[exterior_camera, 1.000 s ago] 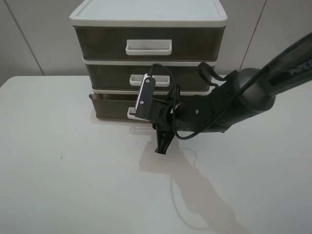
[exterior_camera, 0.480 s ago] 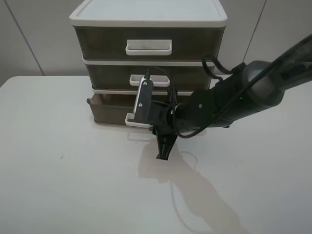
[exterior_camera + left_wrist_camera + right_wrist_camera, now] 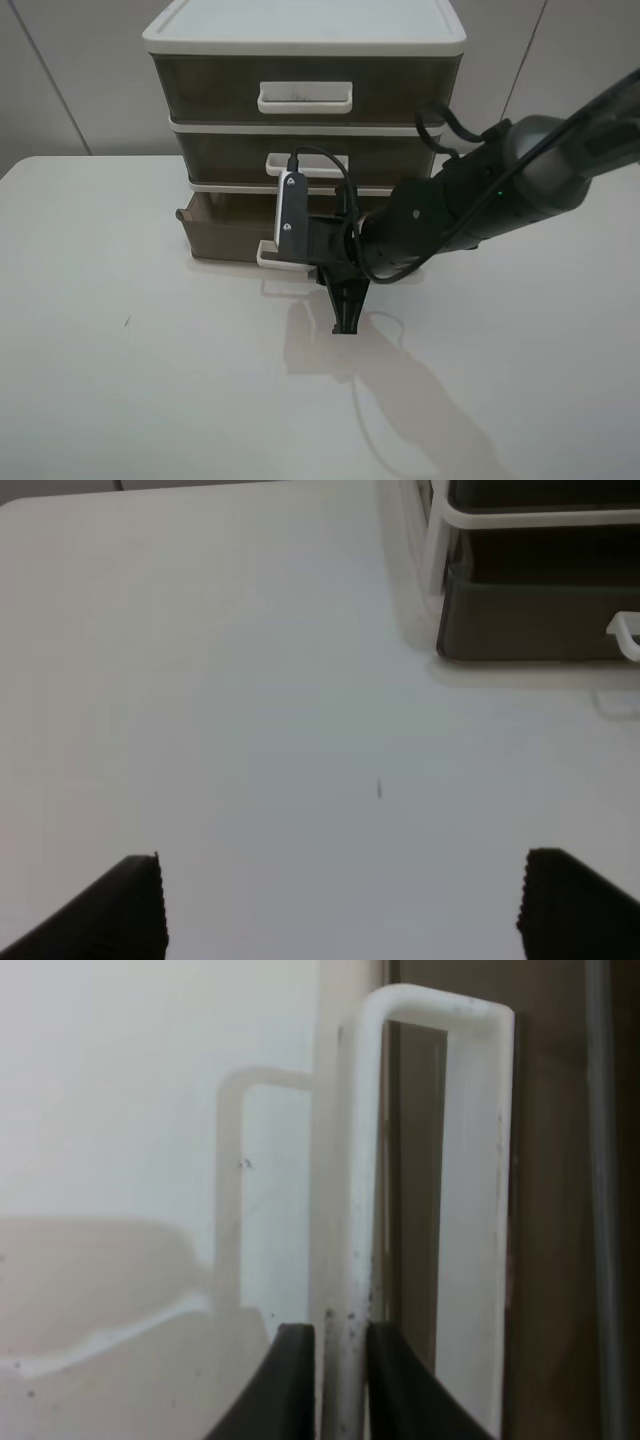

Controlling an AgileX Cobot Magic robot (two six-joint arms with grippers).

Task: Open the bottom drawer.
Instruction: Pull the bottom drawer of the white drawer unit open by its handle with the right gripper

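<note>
Right wrist view: we see the right gripper [image 3: 338, 1365] with its fingers [image 3: 292, 1385] almost together, clamped on the front bar of the white handle [image 3: 350, 1160]. One finger is on the table side of the bar and the other is inside the loop. Both touch the bar. The brown front of the bottom drawer [image 3: 560, 1220] is just past the inner finger. The white table [image 3: 120, 1080] is past the outer finger. This is the only view where we can read the grip.

Exterior high view: the wrist camera [image 3: 290, 215] covers the fingertips, so we cannot tell the gap there. Only one end of the handle shows past it. This view does give us the drawer's position. The bottom drawer [image 3: 225, 232] sits forward of the middle drawer [image 3: 225, 155] in the drawer unit [image 3: 300, 40], with its rim exposed. The right arm [image 3: 480, 200] reaches in low from the right, across the unit's front.

Left wrist view: this is the only view that shows the left gripper [image 3: 345, 910]. Its fingers [image 3: 130, 905] are spread wide over bare table, with nothing between them and nothing touching them. A small dark speck [image 3: 378, 788] lies on the table ahead of them. The drawer's corner [image 3: 530, 620] is well apart from these fingers, further ahead and off to one side.
</note>
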